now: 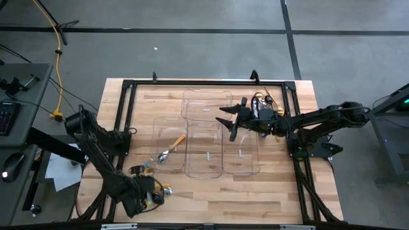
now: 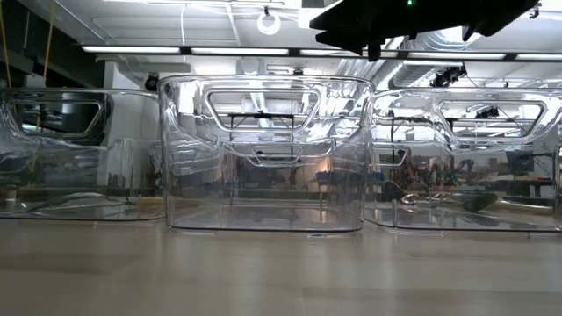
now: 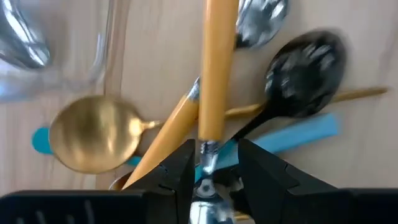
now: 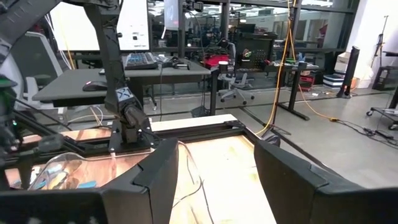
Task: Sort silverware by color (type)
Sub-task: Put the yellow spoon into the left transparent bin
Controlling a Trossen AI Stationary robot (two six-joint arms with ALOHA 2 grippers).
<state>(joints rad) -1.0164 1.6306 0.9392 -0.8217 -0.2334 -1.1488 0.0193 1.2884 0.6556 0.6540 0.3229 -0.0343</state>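
Down low at the counter's (image 1: 255, 191) near edge, the left gripper (image 3: 214, 163) is open around an orange-handled spoon (image 3: 216, 74), neck between its fingers, atop the silverware pile (image 3: 186, 118); right gripper (image 1: 231, 119) hovers apart over the clear trays (image 1: 204, 137)

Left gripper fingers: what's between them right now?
In the left wrist view, the left gripper straddles the neck of an orange-handled utensil, where handle meets silver metal. It lies atop the pile with the gold spoon and dark spoon.

Clear trays (image 1: 204, 137) fill table centre; bare wood (image 1: 255, 191) along near edge.
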